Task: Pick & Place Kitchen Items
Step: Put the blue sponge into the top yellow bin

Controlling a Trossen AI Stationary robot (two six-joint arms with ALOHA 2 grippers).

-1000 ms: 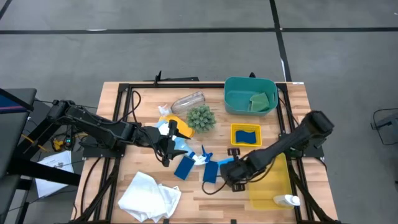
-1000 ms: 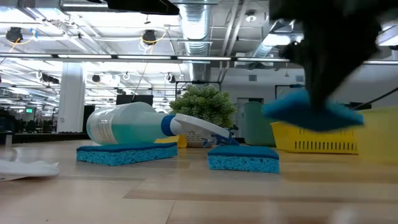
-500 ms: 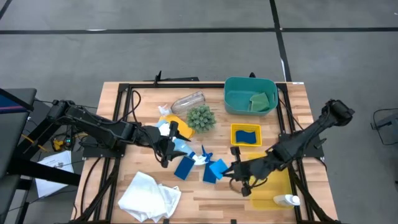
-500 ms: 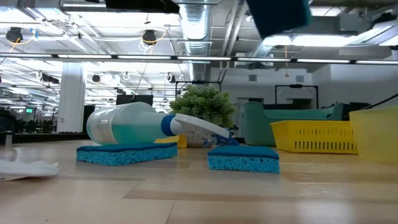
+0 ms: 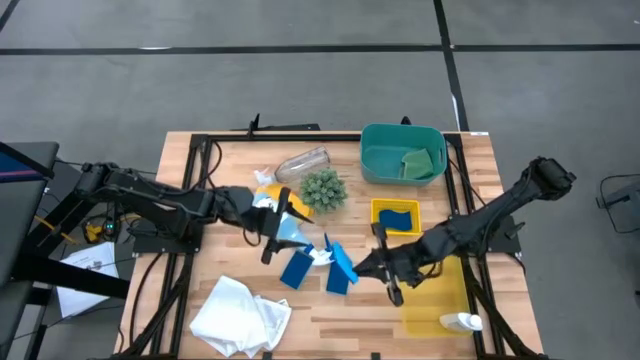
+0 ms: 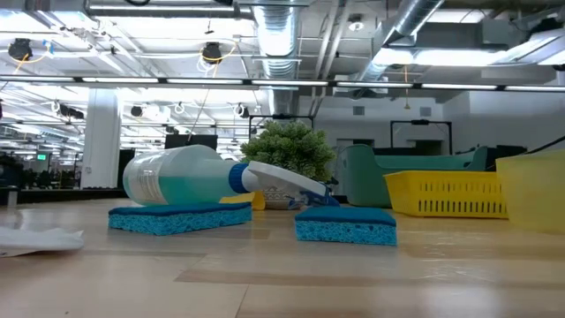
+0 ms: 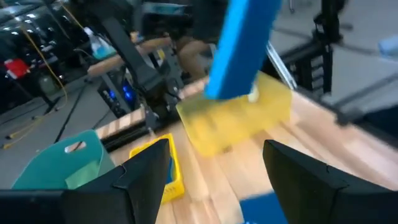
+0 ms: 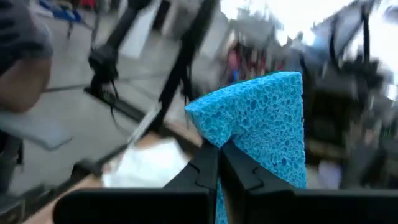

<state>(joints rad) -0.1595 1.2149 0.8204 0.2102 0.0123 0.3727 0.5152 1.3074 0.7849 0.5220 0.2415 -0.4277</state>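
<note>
My right gripper [image 5: 358, 266] is shut on a blue sponge [image 5: 342, 262] held in the air over the table's middle. Two more blue sponges [image 5: 297, 270] [image 6: 344, 223] lie flat on the wood. The spray bottle [image 6: 177, 177] lies on its side, its body resting behind the left one. My left gripper [image 5: 278, 226] hovers open above the bottle, with nothing between its fingers [image 7: 143, 180]. A white cloth [image 5: 240, 315] lies at the near left. A clear bottle [image 5: 303, 163] lies on its side at the back. My right gripper pinches the blue sponge between its two fingers at the sponge's lower edge [image 8: 230, 134]. The fingers [image 8: 205, 162] lie about level and come from the table's right. The sponge stands up on edge above them, lifted clear of the table.
A teal bin [image 5: 402, 152] with a green sponge stands at the back right. A small yellow basket [image 5: 396, 216] holds another blue sponge. A large yellow bin [image 5: 435, 295] and a white bottle [image 5: 460, 322] are at the near right. A spiky green plant ball [image 5: 322, 188] sits mid-table.
My right gripper has risen from just above the table with the blue sponge and tipped from pointing down to about level. The sponge has gone up out of the low view and now stands on edge. My left gripper has tipped up slightly and stays open.
</note>
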